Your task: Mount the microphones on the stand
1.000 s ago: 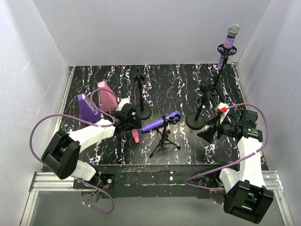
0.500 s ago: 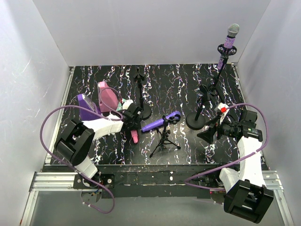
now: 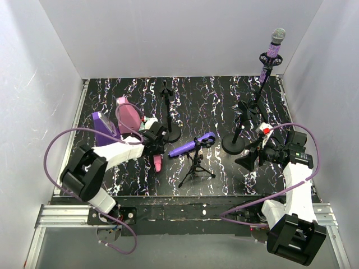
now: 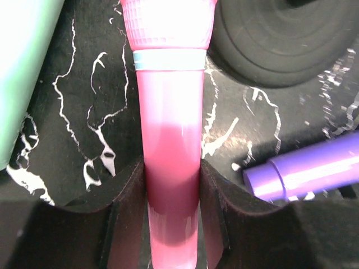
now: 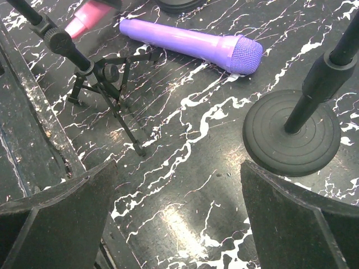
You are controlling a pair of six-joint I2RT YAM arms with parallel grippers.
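Note:
A pink microphone (image 3: pixel 157 163) lies on the black marbled table; in the left wrist view its handle (image 4: pixel 171 140) runs between the jaws, which press on both sides. My left gripper (image 3: pixel 156 149) (image 4: pixel 172 168) is shut on it. Beside it lies a mint green microphone (image 4: pixel 22 67). The plain purple microphone (image 3: pixel 188 146) (image 5: pixel 190 42) rests next to a small tripod stand (image 3: pixel 196 163) (image 5: pixel 106 78). A glittery purple microphone (image 3: pixel 275 47) sits on top of the tall stand (image 3: pixel 235 144). My right gripper (image 3: pixel 247 159) (image 5: pixel 178 165) hangs open over bare table near that stand's round base (image 5: pixel 291 134).
A second round-based stand (image 3: pixel 168 112) rises behind the left gripper, its base (image 4: pixel 280 39) just past the pink microphone's head. A pink wedge (image 3: pixel 128 115) and a purple wedge (image 3: pixel 104 128) stand at the back left. White walls enclose three sides.
The left jaws have closed in on the pink microphone's handle, and the left gripper has otherwise hardly moved. The right arm has not moved.

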